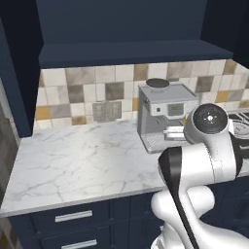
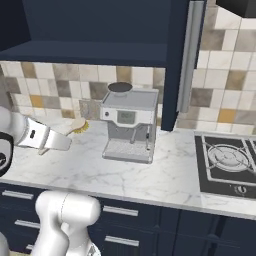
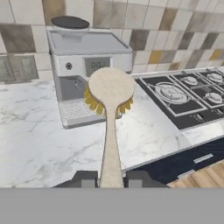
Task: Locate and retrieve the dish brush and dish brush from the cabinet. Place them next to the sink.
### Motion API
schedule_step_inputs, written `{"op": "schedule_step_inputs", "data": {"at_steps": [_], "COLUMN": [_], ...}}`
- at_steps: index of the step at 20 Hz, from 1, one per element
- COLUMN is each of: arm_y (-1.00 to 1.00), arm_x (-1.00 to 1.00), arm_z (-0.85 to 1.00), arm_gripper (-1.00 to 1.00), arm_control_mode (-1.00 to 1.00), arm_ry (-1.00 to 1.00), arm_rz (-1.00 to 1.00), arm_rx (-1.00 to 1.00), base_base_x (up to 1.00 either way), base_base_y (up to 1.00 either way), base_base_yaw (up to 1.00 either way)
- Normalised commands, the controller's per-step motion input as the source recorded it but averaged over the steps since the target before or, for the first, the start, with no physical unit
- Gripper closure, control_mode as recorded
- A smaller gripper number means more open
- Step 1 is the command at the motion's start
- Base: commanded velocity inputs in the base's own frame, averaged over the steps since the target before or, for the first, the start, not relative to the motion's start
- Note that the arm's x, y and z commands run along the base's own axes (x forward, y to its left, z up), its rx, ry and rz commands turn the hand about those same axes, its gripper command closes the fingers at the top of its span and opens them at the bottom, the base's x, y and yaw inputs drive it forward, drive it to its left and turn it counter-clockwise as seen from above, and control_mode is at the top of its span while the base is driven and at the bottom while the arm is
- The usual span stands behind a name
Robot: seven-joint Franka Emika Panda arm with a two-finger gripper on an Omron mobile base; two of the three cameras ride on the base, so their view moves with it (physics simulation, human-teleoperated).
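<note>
My gripper [image 3: 111, 180] is shut on the thin pale handle of a dish brush [image 3: 110, 89]. Its round tan head with a fringe of yellow bristles points away from the hand, in front of the coffee machine. In the right base view the same dish brush [image 2: 77, 124] hangs over the marble counter, left of the machine and out past my white hand. Above the counter, the navy cabinet [image 1: 124, 29] shows a deep, dark open shelf recess [image 2: 95, 22]. The sink is out of view.
A steel coffee machine [image 2: 129, 122] stands on the marble counter [image 1: 78, 160] against the tiled wall. A black stovetop [image 2: 227, 160] lies to its right. Navy drawers with silver handles [image 1: 73, 216] run below. A wall socket [image 1: 107, 111] sits on the tiles.
</note>
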Motion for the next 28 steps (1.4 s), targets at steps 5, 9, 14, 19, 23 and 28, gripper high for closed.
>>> {"op": "schedule_step_inputs", "data": {"at_steps": [5,9,14,19,23,28], "arm_y": [0.00,0.00,0.00,0.00,0.00,0.00], "arm_x": [0.00,0.00,0.00,0.00,0.00,0.00], "arm_z": [0.00,0.00,0.00,0.00,0.00,0.00], "arm_gripper": [1.00,1.00,1.00,1.00,1.00,1.00], "arm_control_mode": [1.00,1.00,1.00,1.00,1.00,1.00], "arm_ry": [0.00,0.00,0.00,0.00,0.00,0.00], "arm_rz": [0.00,0.00,0.00,0.00,0.00,0.00], "arm_rx": [0.00,0.00,0.00,0.00,0.00,0.00], "base_base_x": [-0.71,-0.71,-0.12,-0.17,-0.11,-0.14], "base_base_y": [0.00,0.00,0.00,0.00,0.00,0.00], "base_base_yaw": [-0.05,-0.05,-0.01,-0.38,-0.46,-0.46]}}
